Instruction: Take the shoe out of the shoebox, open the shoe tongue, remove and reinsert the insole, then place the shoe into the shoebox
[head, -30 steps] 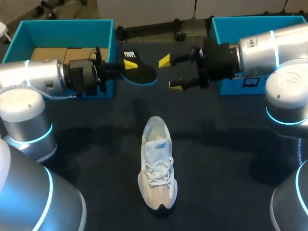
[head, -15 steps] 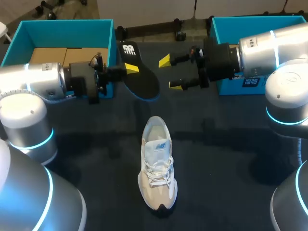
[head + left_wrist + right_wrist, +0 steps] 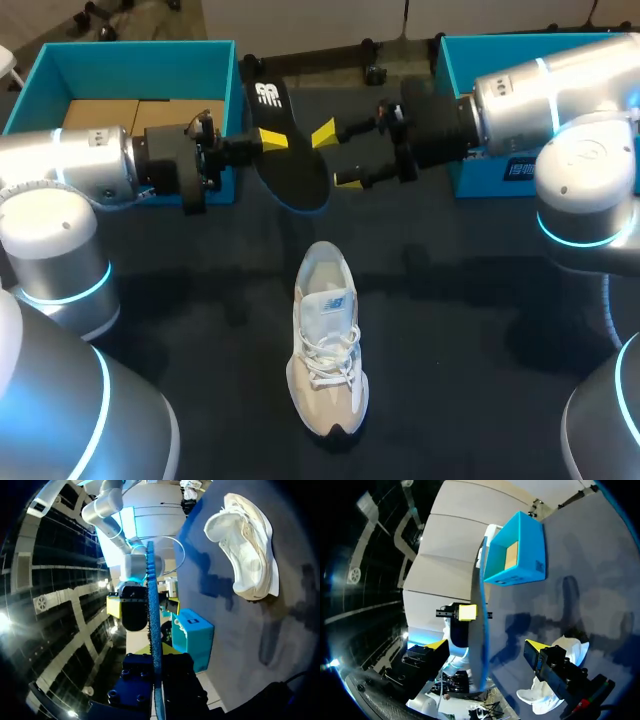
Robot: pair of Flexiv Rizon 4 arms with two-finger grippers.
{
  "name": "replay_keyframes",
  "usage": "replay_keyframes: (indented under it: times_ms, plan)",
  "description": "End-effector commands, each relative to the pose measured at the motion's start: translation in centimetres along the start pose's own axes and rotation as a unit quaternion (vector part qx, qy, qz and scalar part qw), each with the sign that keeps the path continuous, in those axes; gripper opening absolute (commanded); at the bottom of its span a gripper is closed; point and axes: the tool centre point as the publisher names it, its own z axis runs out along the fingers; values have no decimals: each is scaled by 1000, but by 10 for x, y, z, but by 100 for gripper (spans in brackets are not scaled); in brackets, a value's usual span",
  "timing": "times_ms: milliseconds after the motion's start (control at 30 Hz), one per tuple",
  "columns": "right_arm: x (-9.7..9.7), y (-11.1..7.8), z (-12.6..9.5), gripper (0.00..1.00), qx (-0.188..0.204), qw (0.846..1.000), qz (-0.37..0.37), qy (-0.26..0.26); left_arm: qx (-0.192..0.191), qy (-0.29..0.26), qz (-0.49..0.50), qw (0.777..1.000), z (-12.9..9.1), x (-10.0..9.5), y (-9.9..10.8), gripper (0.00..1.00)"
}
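The dark table (image 3: 460, 330) carries the white and beige shoe (image 3: 328, 340) near its middle, lying toe toward the robot, laces up, outside any box. Behind the shoe and off to its left stands the teal shoebox (image 3: 130, 55), brown cardboard in its bottom; behind the shoe to its right stands a second teal box (image 3: 480, 55). Straight behind the shoe's heel, above the table, the black insole (image 3: 290, 165) with its blue edge is clamped in the left gripper (image 3: 262, 140), whose fingers grip it at one side, about midway along. The right gripper (image 3: 334, 157) is at the insole's other side, also behind the shoe, fingers spread wide. In the right wrist view the insole (image 3: 479, 605) stands between those spread fingers, seemingly not pinched.
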Motion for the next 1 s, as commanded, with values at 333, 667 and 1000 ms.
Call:
replay_keyframes:
  times_ms: [333, 667, 1000]
  plan:
    - [-6, 0, 24, 55, 27, 999, -8, 18, -2, -6, 36, 999, 15, 3, 5, 0]
    - [-5, -1, 24, 48, 33, 999, -19, 19, 11, -2, 38, 999, 18, 5, 8, 0]
    - [-3, 0, 25, 37, 28, 999, -29, 19, 26, 1, 41, 999, 14, 6, 5, 0]
